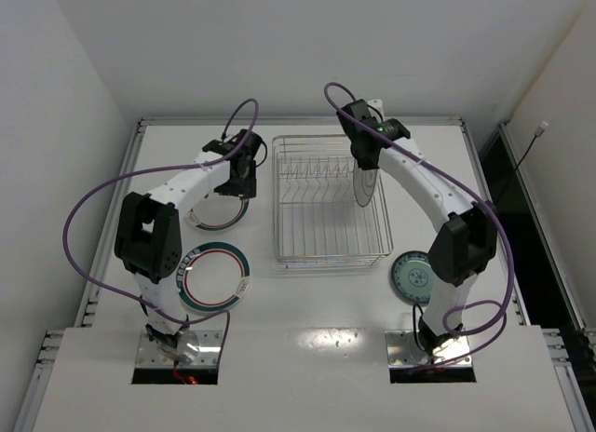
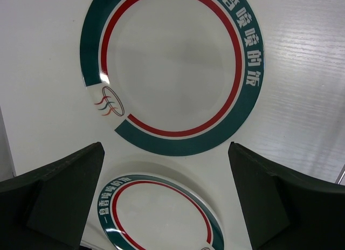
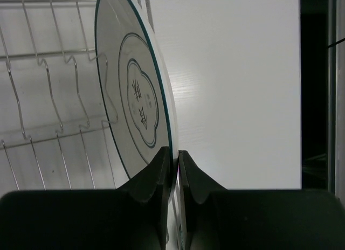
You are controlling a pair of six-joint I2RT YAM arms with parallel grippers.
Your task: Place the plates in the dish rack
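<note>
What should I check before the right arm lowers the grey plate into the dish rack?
1. Grip: right tool shut on the grey plate at its rim: ok.
2. Pose: plate standing on edge: ok.
3. Alignment: plate lined up between two prongs of the dish rack: cannot tell.
4. Room: no other plate in the rack in the way: ok.
5. Other arm: left tool open above the white plates, apart from the rack: ok.
</note>
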